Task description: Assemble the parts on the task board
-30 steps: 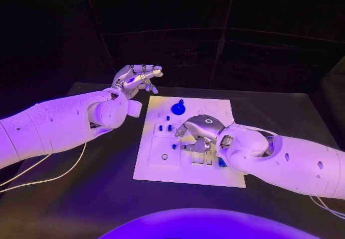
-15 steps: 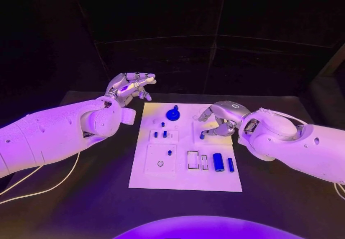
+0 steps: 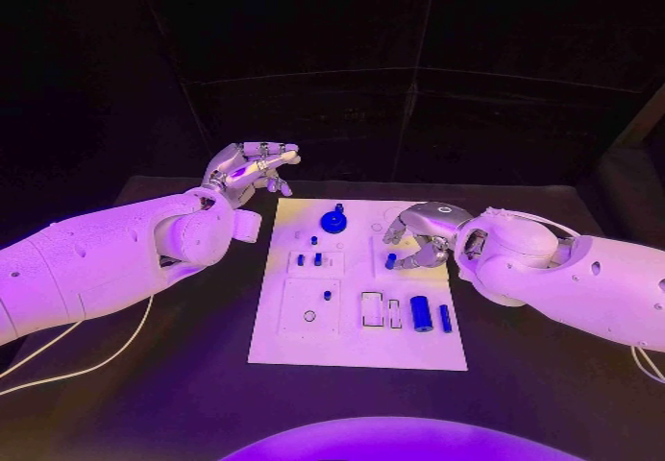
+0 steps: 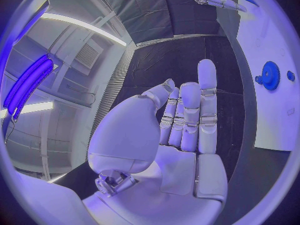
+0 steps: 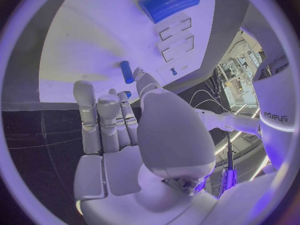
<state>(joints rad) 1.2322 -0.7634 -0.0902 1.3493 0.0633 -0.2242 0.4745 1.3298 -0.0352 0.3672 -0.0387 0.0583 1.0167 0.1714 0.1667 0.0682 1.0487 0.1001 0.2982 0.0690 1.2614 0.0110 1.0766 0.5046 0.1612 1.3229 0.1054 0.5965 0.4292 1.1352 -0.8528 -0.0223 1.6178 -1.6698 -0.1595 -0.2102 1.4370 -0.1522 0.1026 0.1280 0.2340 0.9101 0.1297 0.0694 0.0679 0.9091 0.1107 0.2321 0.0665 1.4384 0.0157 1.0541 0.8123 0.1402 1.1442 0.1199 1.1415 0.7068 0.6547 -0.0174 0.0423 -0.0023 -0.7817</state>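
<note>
The white task board (image 3: 284, 331) lies in the middle of the table. On it are a blue gear (image 3: 334, 219), two blue cylinders (image 3: 420, 313) side by side near its right edge, and small blue pegs (image 3: 317, 258). My right hand (image 3: 420, 230) hovers over the board's far right part and reaches for a small blue peg (image 3: 391, 260), not yet gripped; the peg (image 5: 127, 71) stands on the board by the fingertips (image 5: 83, 90). My left hand (image 3: 253, 165) is raised beyond the board's far left corner, fingers loosely bent, holding nothing. The left wrist view shows the gear (image 4: 269, 75).
Empty rectangular slots (image 3: 372, 308) sit left of the cylinders, and a round hole (image 3: 309, 315) lies in the board's near left panel. A white cable (image 3: 84, 360) trails over the black table at the left. The big cylinder (image 5: 169, 1) lies nearer to me than the right hand.
The camera shifted. My right hand has left the board's near right part, uncovering the cylinders, and now sits over the far right part near the peg. The left hand has barely moved.
</note>
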